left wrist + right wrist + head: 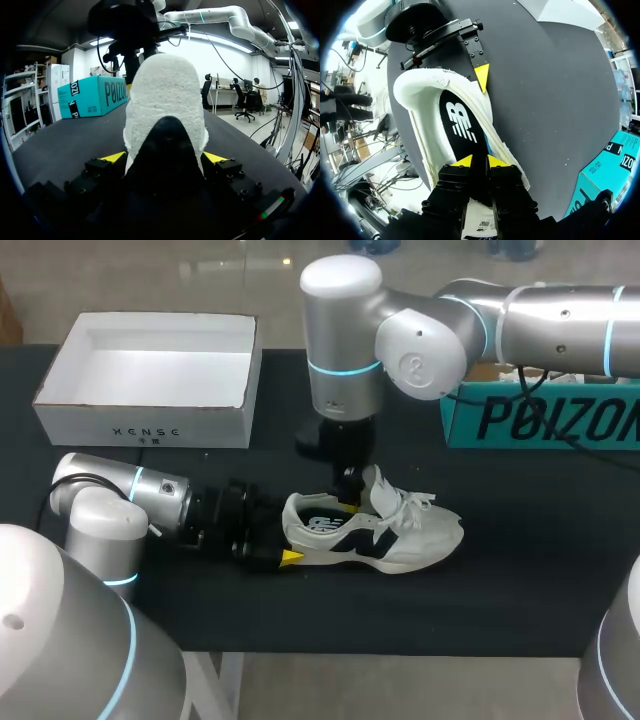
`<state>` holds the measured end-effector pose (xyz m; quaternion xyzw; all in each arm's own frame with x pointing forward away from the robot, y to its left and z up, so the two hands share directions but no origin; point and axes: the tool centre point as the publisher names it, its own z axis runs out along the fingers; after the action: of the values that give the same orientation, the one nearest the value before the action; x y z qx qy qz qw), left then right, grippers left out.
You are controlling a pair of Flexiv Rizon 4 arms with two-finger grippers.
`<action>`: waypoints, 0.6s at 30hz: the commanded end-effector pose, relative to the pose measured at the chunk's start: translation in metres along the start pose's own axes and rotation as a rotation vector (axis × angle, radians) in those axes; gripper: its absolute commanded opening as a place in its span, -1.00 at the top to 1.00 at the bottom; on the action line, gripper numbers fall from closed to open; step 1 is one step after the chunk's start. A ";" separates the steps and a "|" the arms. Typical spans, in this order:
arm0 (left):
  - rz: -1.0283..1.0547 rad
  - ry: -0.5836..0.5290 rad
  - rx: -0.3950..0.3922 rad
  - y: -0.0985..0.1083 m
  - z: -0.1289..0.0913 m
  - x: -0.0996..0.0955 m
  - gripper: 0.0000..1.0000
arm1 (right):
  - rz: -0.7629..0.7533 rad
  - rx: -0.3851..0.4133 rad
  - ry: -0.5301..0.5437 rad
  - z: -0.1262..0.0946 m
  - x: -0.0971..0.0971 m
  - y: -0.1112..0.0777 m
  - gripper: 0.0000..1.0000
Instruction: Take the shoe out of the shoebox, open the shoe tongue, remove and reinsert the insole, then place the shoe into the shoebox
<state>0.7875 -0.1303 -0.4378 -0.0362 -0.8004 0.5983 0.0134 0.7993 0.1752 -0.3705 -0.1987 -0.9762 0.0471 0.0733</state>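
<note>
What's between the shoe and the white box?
Only bare black table, as the head view shows; the shoe lies apart from the white box.

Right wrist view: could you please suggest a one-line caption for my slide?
Right gripper pinches the black insole inside the white shoe while the left gripper clamps its heel.

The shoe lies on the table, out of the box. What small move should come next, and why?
Probably the right gripper should lift the insole slowly up out of the shoe. Its fingers seem to pinch the insole inside the shoe, and the left gripper clamps the heel from both sides, so the shoe should stay down.
</note>
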 end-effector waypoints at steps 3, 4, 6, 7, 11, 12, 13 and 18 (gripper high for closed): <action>0.001 -0.001 -0.003 0.005 0.001 0.000 1.00 | -0.001 0.002 0.004 0.003 -0.002 0.000 0.41; 0.001 -0.001 -0.003 0.005 0.001 0.000 1.00 | -0.001 0.003 0.005 0.003 -0.002 0.000 0.40; 0.001 -0.001 -0.003 0.005 0.001 0.000 1.00 | 0.000 0.005 0.005 0.004 -0.002 0.000 0.29; 0.001 -0.001 -0.003 0.005 0.001 0.000 1.00 | 0.000 0.005 0.006 0.005 -0.002 0.000 0.25; 0.001 -0.001 -0.003 0.005 0.001 0.000 1.00 | -0.005 0.005 0.007 0.008 -0.002 0.000 0.22; 0.001 -0.001 -0.003 0.005 0.001 0.000 1.00 | -0.004 0.007 0.007 0.009 -0.002 0.000 0.22; 0.001 -0.001 -0.003 0.005 0.001 0.000 1.00 | -0.008 0.006 0.002 0.011 -0.002 0.000 0.22; 0.001 -0.001 -0.003 0.005 0.001 0.000 1.00 | -0.021 0.028 -0.008 0.025 -0.003 0.005 0.15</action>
<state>0.7876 -0.1303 -0.4378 -0.0360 -0.8004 0.5982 0.0136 0.7976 0.1711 -0.3831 -0.1862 -0.9784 0.0556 0.0702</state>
